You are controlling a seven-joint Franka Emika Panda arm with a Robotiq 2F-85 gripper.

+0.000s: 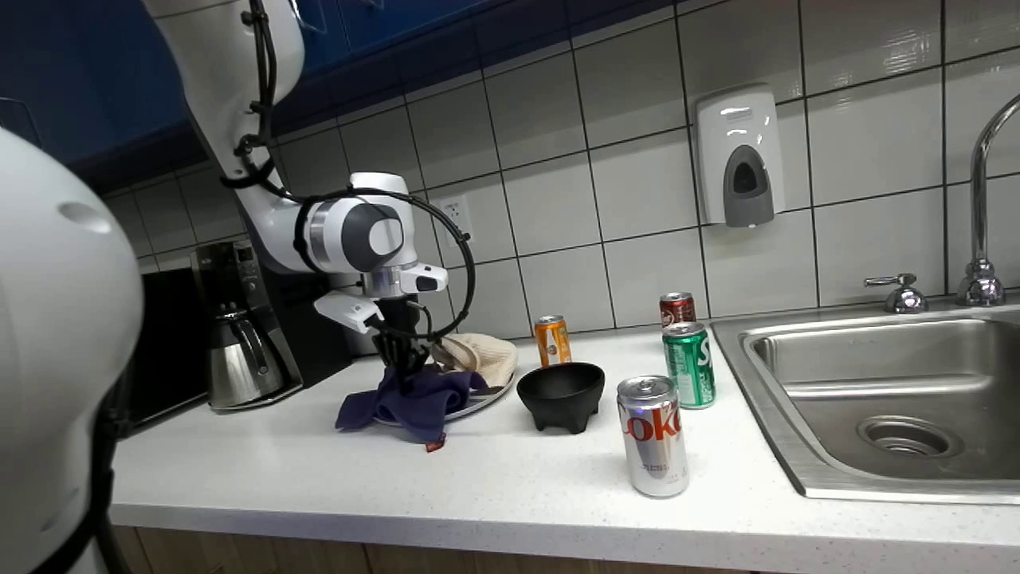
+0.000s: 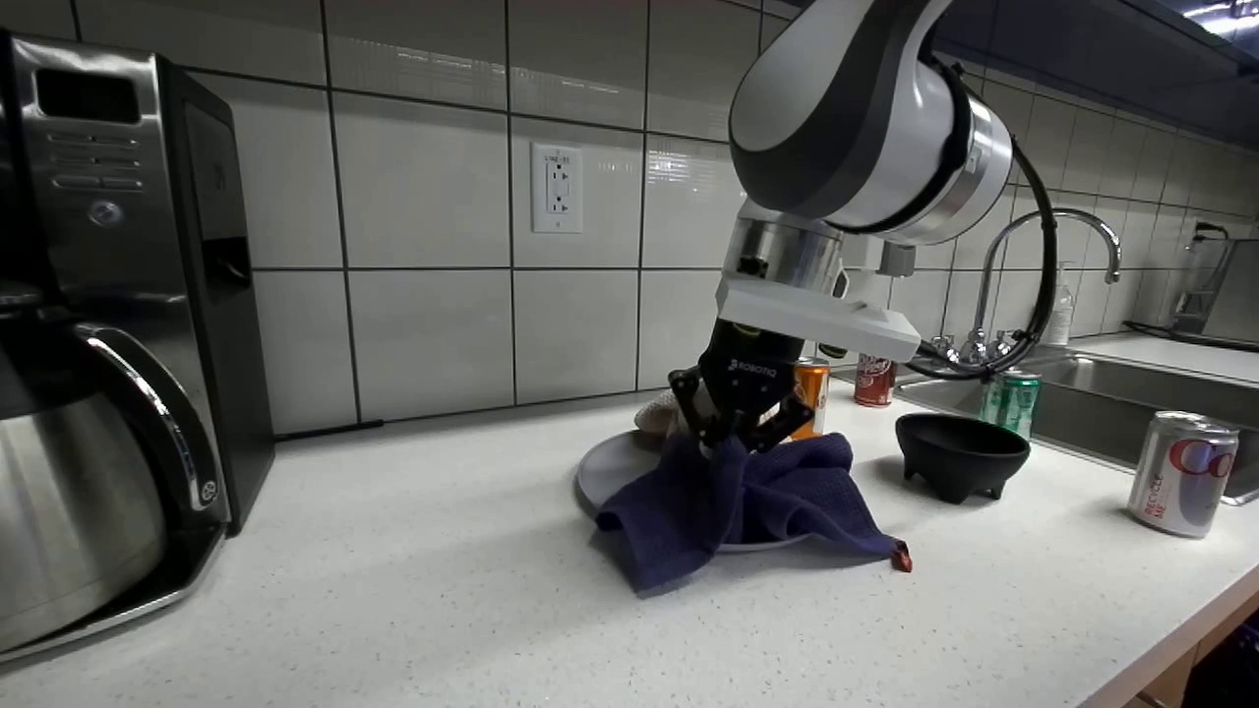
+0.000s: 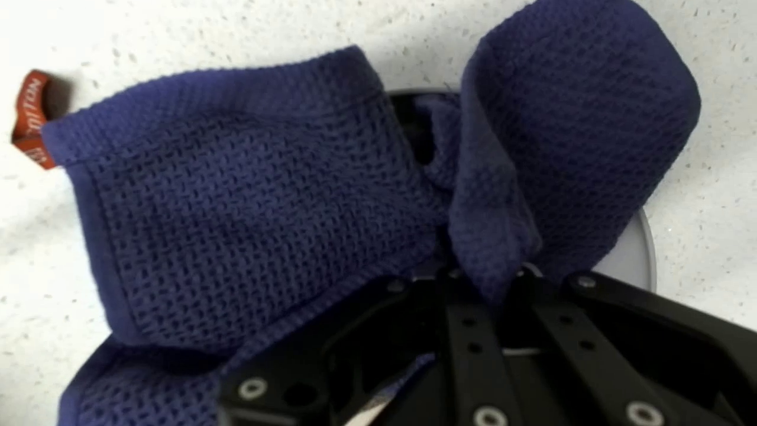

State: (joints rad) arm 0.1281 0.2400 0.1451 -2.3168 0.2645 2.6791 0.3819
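The hand (image 3: 492,283) points down & pinches an upright fold of the purple cloth (image 3: 266,219). That fold looks a narrow hold, so steady pressure & no twist prob. best; loose parts spread either side. The cloth lies draped over a grey plate (image 2: 612,474), its edges spilling past the rim onto the white desk (image 2: 393,610). Any lift prob. wants to be slow & straight up, since a sideways pull could drag the plate w/ it. A small red tag (image 3: 31,106) sticks out at one corner of the cloth & makes a handy marker for whether that corner is off the desk. A beige cloth (image 1: 488,355) seems to rest on the plate too, just behind the purple one in an exterior view; best not caught in the same pinch.

Bit further out, a black bowl (image 1: 562,395) on short legs stands nr the plate, not touching, w/ an orange can (image 1: 553,343) behind it. Trailing cloth could catch either, so extra height would help on that side. Beyond: silver can (image 1: 653,446), green can (image 1: 690,368) & dark red can (image 1: 676,309), all upright nr the sink (image 1: 769,406). Coffee maker (image 2: 108,246) is well apart, opp. end, less of a worry
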